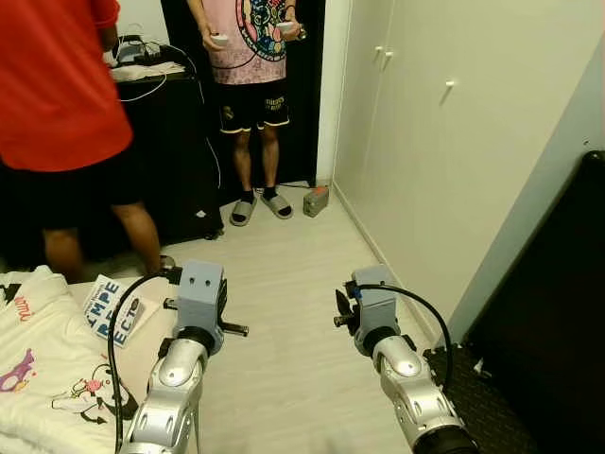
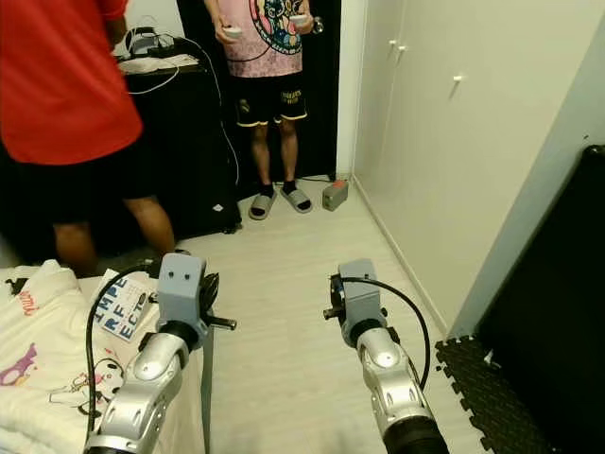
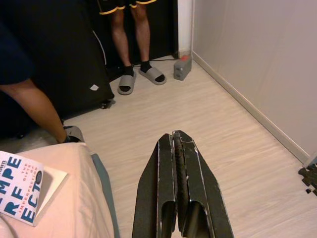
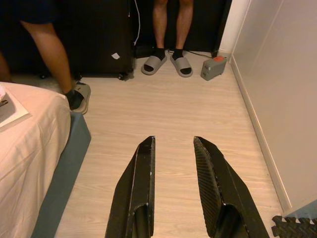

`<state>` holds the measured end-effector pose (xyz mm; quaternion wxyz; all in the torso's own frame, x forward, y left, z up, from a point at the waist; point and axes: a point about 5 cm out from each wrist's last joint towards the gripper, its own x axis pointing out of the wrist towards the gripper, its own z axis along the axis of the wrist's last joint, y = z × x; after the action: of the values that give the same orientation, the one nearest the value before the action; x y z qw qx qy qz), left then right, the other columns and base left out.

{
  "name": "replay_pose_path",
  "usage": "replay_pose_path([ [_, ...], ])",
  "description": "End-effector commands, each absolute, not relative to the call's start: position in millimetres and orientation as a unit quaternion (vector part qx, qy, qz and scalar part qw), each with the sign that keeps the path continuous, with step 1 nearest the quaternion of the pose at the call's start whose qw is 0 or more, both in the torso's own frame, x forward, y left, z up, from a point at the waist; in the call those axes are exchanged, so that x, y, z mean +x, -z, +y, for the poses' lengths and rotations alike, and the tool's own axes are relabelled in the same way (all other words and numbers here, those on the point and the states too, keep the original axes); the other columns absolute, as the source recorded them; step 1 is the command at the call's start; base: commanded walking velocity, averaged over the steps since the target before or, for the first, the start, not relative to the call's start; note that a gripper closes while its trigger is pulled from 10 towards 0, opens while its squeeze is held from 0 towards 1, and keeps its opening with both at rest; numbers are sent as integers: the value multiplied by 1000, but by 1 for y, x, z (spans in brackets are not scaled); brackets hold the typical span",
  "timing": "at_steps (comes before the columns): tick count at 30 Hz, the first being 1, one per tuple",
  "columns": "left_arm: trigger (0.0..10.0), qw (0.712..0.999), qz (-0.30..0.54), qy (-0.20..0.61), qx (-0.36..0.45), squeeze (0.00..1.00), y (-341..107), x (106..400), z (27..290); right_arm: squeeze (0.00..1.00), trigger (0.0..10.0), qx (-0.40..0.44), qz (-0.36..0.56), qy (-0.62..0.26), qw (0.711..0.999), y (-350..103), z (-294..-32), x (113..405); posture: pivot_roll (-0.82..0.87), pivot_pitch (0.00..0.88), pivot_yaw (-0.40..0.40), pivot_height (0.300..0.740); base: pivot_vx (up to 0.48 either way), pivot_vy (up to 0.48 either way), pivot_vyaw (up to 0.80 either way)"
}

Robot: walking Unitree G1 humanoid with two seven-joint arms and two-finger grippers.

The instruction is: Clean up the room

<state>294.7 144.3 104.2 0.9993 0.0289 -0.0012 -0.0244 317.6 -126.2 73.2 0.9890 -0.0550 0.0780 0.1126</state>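
We stand over a pale wood-look floor [image 1: 284, 312] in a narrow room, taking the bed [image 1: 57, 378] as our landmark at the far left. A book [image 1: 112, 310] with large blue letters lies flat near the bed's foot corner, its long side running slantwise toward the bed's edge; part of its title is cut off. Beyond the bed a person in red [image 1: 57, 85] stands, cropped at the shoulders, and farther off a second person in a pink shirt [image 1: 248, 57] holds controllers. A small grey box [image 1: 316, 200] sits by white wardrobe doors [image 1: 444, 142]. Our left gripper [image 3: 177, 163] hovers beside the bed, fingers pressed together; our right gripper [image 4: 173, 163], farther from the bed, has fingers spread, gripping nothing.
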Motion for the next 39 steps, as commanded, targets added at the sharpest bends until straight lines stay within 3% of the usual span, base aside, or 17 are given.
replay_pose_path([
  [1,10000,1000,7,15,24,0,-102,295,146,0,10000,-56,83,-112,989,-73,-127,317,-47,53,-2,740,0,0,0],
  [39,10000,999,8,27,27,0,-101,298,145,0,10000,-52,91,-102,989,-70,-129,315,-64,77,21,740,0,0,0],
])
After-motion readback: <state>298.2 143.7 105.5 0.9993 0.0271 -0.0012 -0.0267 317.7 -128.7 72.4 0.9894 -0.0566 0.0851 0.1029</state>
